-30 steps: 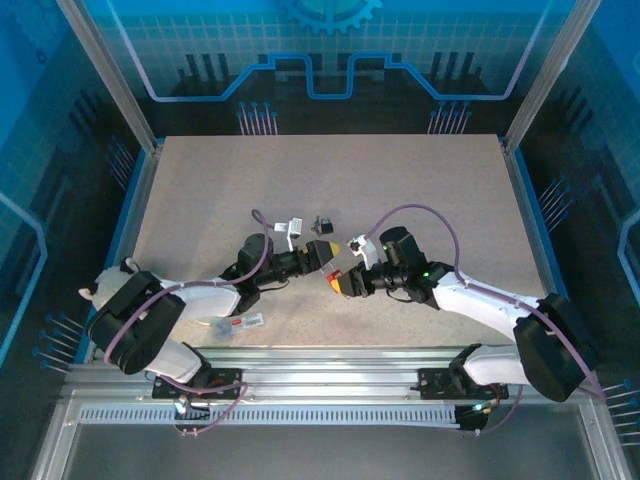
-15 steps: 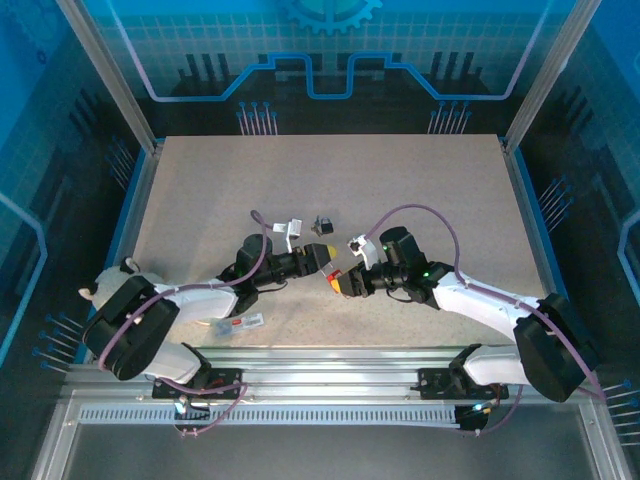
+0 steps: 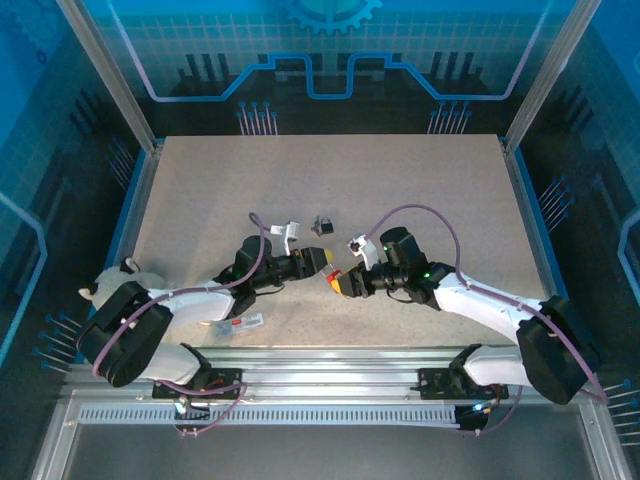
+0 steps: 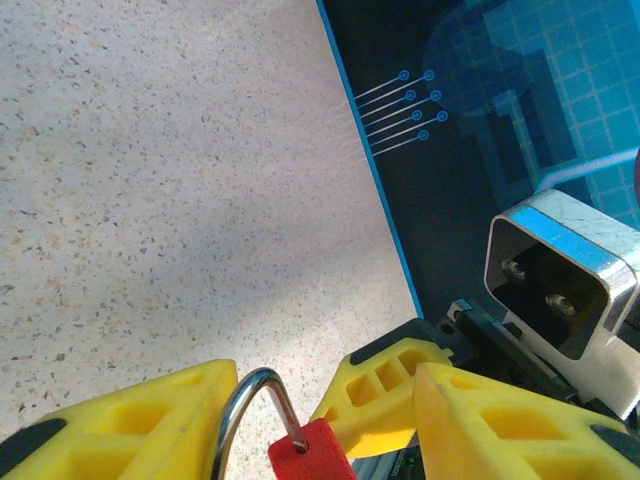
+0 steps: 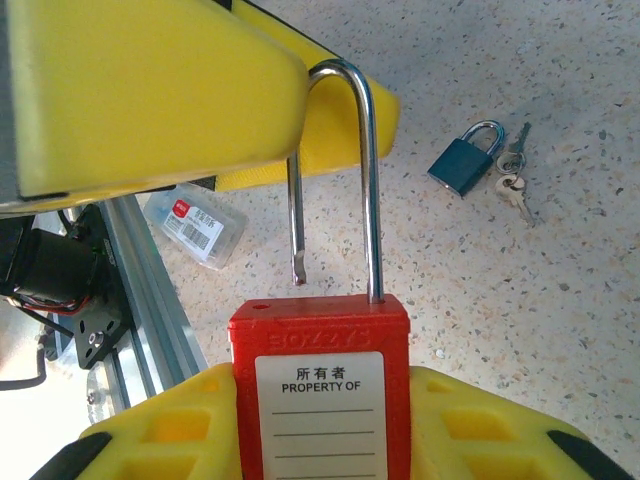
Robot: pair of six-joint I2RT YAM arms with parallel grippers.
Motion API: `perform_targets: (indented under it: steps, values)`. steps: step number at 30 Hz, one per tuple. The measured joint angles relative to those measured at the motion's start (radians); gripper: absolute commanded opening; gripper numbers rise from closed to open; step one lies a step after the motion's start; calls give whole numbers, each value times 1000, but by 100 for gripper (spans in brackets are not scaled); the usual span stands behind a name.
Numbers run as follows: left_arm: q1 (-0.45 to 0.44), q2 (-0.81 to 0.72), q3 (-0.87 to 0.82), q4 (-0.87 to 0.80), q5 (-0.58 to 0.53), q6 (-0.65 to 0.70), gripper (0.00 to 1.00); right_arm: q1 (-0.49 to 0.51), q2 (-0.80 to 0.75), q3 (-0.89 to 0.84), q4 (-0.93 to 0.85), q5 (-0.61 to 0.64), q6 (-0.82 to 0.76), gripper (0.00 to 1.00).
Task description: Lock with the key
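Observation:
My right gripper [image 5: 320,425] is shut on the body of a red padlock [image 5: 320,335], seen in the top view at the table's middle [image 3: 335,281]. Its steel shackle [image 5: 366,180] is open, with the short leg out of its hole. My left gripper [image 3: 325,260] faces it from the left, jaws apart around the shackle [image 4: 250,395]. One yellow finger [image 5: 150,90] lies against the shackle's bend. The other finger [image 4: 520,420] stands clear of it. Keys [image 5: 512,185] lie on the table beside a small teal padlock [image 5: 465,160], also visible in the top view [image 3: 322,224].
A clear plastic bag with a barcode label [image 3: 240,323] lies near the front left edge. The aluminium rail [image 3: 330,365] runs along the table's near side. Blue side walls [image 3: 125,220] border the speckled table [image 3: 330,180].
My left gripper's jaws have narrowed around the shackle and the arm has shifted slightly left. The right gripper and red padlock have stayed put.

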Motion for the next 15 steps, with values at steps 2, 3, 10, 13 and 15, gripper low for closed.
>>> perform_targets:
  steps: [2,3,10,13,15]
  values:
    - [0,0,0,-8,-2,2,45,0,0,0,-3,1,0,0]
    - [0,0,0,-11,-3,4,44,0,0,0,-5,1,0,0]
    - [0,-25,0,-35,-9,22,34,18,0,8,-19,16,-6,0]
    - [0,-33,0,-45,-14,23,34,20,0,16,-23,18,-8,0]
    - [0,-36,0,-51,-15,24,33,23,0,17,-25,22,-11,0]
